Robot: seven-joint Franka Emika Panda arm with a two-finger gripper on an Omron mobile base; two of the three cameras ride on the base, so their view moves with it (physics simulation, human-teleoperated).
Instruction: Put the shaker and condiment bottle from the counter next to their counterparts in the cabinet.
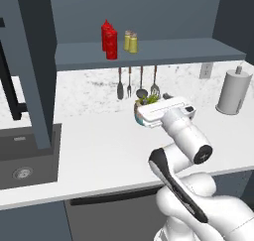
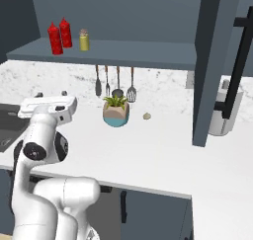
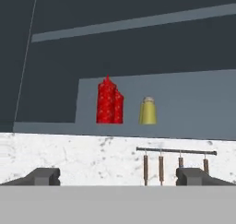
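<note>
Now: robot arm facing a kitchen shelf.
End effector (image 3: 118, 177) is hovering spread and empty, below the red bottles (image 3: 109, 102) and shakers (image 3: 148, 111) standing ahead.

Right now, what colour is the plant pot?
Tan over teal pot, best in the right base view.

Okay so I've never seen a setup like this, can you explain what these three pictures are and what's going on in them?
It's a simulated kitchen with a white robot arm. Two pictures come from cameras behind the arm, one on its left and one on its right. The third looks out from its hand, past the gripper, which is open and holds nothing. On the blue cabinet shelf stand two red bottles and two yellow shakers. The white counter carries a small potted plant and a paper towel roll. Utensils hang on the wall.
</note>
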